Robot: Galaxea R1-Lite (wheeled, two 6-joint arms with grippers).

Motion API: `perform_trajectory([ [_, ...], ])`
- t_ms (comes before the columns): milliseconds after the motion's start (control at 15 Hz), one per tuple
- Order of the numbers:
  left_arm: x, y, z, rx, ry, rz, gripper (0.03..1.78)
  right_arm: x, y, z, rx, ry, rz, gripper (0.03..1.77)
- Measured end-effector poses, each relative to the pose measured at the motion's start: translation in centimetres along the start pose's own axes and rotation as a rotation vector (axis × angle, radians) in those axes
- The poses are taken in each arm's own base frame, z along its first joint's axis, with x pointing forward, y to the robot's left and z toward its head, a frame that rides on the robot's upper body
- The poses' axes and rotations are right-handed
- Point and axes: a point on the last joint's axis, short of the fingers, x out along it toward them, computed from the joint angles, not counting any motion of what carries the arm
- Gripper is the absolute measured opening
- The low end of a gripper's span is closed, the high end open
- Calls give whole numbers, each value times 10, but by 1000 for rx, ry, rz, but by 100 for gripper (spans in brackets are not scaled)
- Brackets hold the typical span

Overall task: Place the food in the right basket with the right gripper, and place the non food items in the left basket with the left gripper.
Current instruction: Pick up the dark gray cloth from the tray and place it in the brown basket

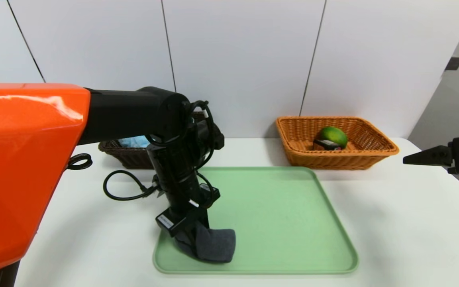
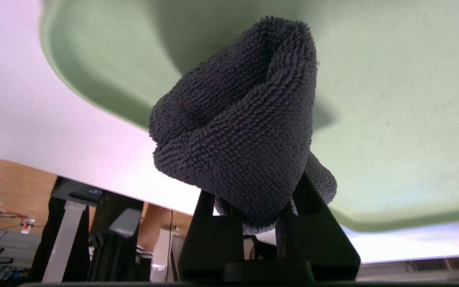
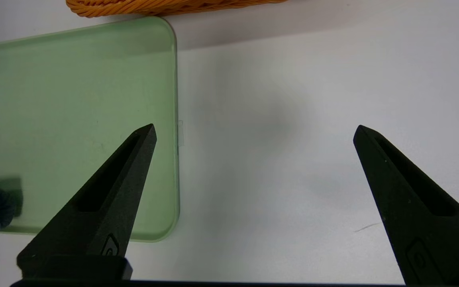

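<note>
Nearest, towel (image 1: pixel 215 245): near-left corner of green tray (image 1: pixel 285 223), bunched.
L hand (image 1: pixel 191 243): pointing down, clamped on towel.
R hand (image 3: pixel 253 131): fingers spread wide, nothing held, over white bench (image 1: pixel 393 223) by tray's right edge.
Far L: brown basket (image 1: pixel 128 157), blue puff (image 1: pixel 134 141) inside.
Far R: orange basket (image 1: pixel 373 153), green fruit (image 1: pixel 333 135) + black box (image 1: pixel 327 145) inside.

White panelled wall (image 1: pixel 245 59), white table (image 1: pixel 393 223)
</note>
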Motion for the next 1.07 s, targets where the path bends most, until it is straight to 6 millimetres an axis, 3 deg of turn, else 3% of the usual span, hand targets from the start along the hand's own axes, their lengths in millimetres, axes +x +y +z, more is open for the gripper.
perform_trajectory([
  [400, -28, 2, -8, 106, 27, -106, 26, -1, 0, 0, 0, -4, 1, 171],
  [667, -75, 17, -25, 356, -42, -297, 26, -1, 0, 0, 0, -3, 4, 171],
  [867, -111, 33, -34, 550, -269, -418, 26, 0, 1, 0, -1, 0, 6, 171],
  [1067, -142, 38, -29, 629, -587, -512, 26, 1, 1, 0, -3, 3, 9, 171],
])
